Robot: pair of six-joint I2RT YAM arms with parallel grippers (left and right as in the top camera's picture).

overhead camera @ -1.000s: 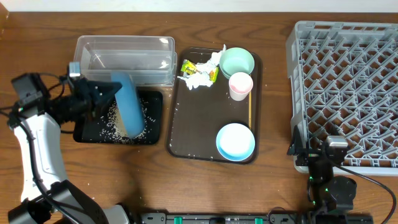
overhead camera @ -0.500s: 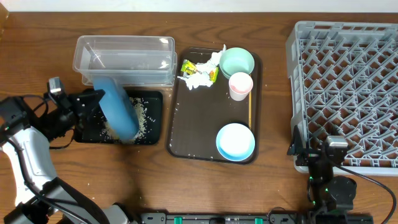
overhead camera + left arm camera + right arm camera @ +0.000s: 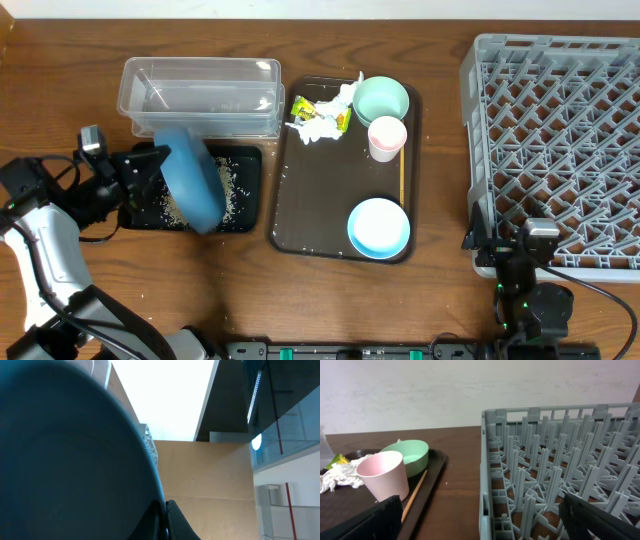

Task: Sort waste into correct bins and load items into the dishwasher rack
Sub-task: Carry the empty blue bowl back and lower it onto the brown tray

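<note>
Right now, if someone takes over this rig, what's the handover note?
Left pincer: shut on the large round blue plate, held tilted over the shallow black rectangular tray.
Right pincer: open, parked by the grey plastic lattice rack's near corner.
Dark brown serving tray holds mint green bowl, small pink cup, light blue bowl, thin wooden chopstick, crumpled white paper, yellow-green wrappers.
Done: loose white rice grains lie in the black tray.
To do: rack all dishes and the chopstick; bin paper and wrappers. Nothing visible in the rack.

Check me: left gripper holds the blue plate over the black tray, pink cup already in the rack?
Wrong on the cup: the pink cup stands on the brown tray, not in the rack, per the overhead view. The rest holds.
</note>
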